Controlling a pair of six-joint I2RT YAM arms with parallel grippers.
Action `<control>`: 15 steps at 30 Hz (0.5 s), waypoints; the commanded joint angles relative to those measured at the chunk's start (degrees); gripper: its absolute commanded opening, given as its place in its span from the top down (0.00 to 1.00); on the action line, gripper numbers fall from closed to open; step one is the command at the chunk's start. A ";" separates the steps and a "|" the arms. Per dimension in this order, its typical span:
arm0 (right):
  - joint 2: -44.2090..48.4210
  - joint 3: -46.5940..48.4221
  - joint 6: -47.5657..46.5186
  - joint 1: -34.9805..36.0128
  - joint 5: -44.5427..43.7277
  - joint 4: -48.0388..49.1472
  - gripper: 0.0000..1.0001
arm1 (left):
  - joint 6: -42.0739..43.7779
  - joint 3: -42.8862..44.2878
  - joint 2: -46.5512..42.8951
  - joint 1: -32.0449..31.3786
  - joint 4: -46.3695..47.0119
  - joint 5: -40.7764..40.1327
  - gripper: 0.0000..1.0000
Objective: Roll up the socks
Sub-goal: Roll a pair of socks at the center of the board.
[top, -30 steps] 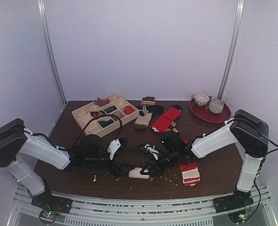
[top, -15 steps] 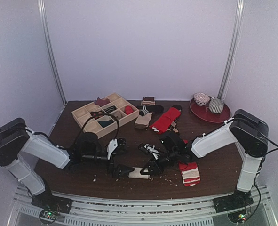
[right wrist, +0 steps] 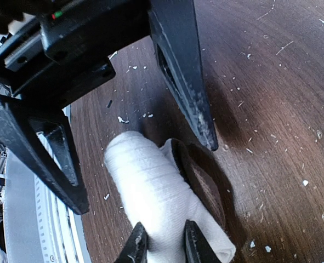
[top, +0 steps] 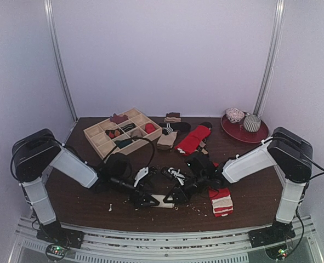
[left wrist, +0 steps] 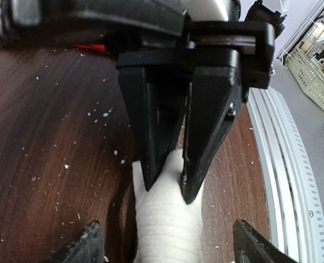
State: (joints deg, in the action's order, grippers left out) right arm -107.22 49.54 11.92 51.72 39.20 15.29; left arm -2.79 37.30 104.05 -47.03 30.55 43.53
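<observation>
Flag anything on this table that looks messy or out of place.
Pale crumbs are scattered over the dark table, thickest around the cream sock near the front edge. Several loose socks lie strewn behind centre, beside the wooden tray rather than in its compartments.

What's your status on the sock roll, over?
Right gripper shut on cream sock. Left gripper open, straddling it. Red-and-white sock lies apart, not gripped.
</observation>
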 commanded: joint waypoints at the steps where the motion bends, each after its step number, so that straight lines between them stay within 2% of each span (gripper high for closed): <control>1: -6.22 -3.93 -0.59 -0.09 -9.13 -15.31 0.80 | 0.24 1.11 0.92 0.17 -3.30 1.16 0.21; 6: -7.05 -3.51 -0.65 -0.09 -9.01 -15.35 0.80 | 0.28 1.86 0.57 0.18 -4.38 -0.64 0.22; 15: -7.29 -3.75 -0.76 -0.12 -9.15 -15.31 0.80 | -0.08 3.21 2.78 0.18 -3.81 0.92 0.26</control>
State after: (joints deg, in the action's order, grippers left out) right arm -107.79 49.65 11.88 51.64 39.51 15.29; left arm -2.81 39.27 105.47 -47.03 25.45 43.46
